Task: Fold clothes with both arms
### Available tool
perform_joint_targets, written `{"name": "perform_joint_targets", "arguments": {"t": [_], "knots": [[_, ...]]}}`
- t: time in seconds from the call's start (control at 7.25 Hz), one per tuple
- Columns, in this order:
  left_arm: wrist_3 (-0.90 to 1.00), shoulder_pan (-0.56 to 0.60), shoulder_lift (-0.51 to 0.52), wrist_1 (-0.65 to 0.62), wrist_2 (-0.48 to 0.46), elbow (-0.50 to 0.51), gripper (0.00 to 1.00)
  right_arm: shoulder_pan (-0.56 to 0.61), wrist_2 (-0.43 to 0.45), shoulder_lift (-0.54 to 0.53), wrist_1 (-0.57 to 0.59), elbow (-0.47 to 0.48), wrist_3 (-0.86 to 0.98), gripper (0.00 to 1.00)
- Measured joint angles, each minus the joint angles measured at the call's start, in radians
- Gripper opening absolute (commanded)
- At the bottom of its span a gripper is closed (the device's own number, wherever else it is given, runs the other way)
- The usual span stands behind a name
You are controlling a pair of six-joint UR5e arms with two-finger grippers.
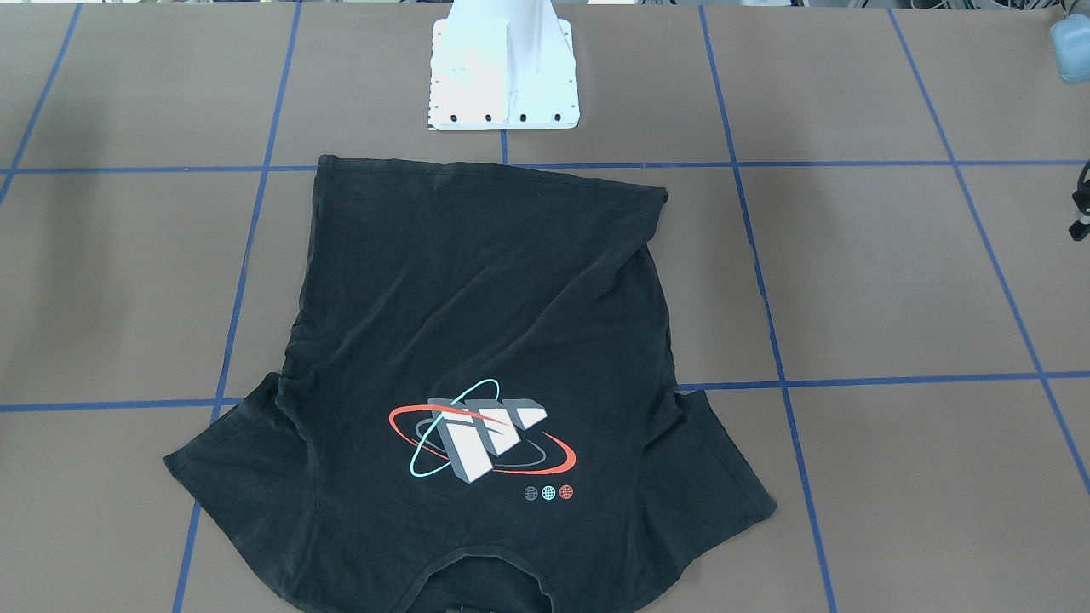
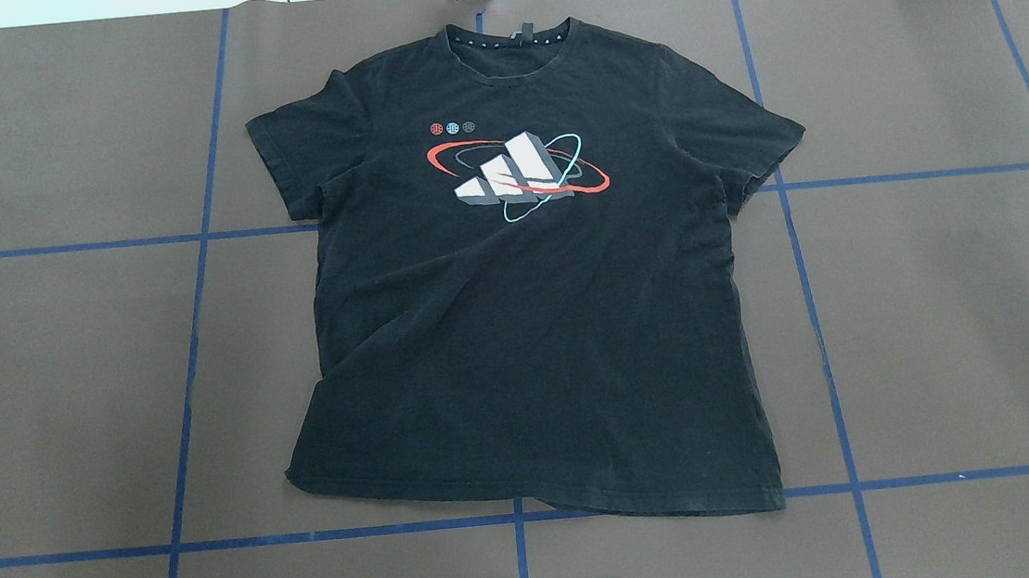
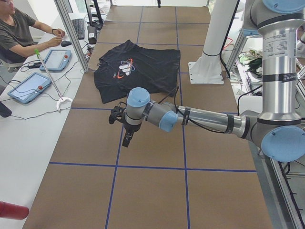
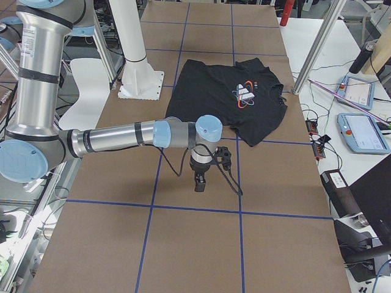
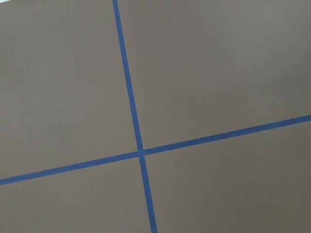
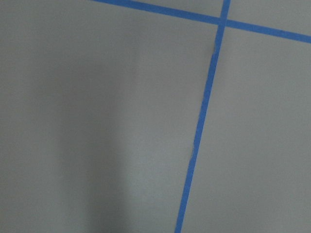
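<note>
The black T-shirt (image 2: 527,325) lies spread flat and face up on the brown table, its collar on the far side from the robot and its white, red and cyan graphic (image 2: 519,175) showing. It also appears in the front view (image 1: 485,323). My left arm (image 3: 205,119) reaches out low over bare table beyond the shirt's side; its gripper (image 3: 127,139) points down, and I cannot tell whether it is open or shut. My right arm (image 4: 116,137) mirrors it on the other side, and its gripper's state is equally unclear. Both wrist views show only table and blue tape.
The white mounting base (image 1: 502,77) stands just behind the shirt's hem. Blue tape lines (image 2: 516,518) grid the table. A person (image 3: 19,33) sits at a side desk with tablets (image 3: 28,86). A metal post (image 3: 71,33) rises at the table's far edge.
</note>
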State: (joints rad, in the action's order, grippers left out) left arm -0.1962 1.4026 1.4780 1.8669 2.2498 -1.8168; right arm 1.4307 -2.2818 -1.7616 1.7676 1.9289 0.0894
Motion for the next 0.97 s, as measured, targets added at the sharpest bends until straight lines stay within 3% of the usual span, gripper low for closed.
{"name": "perform_joint_targets", "arguments": {"t": [0.97], "knots": [[0.033, -0.017, -0.06, -0.004, 0.107, -0.075, 1.0, 0.01, -0.034, 0.007, -0.005, -0.004, 0.013, 1.0]]}}
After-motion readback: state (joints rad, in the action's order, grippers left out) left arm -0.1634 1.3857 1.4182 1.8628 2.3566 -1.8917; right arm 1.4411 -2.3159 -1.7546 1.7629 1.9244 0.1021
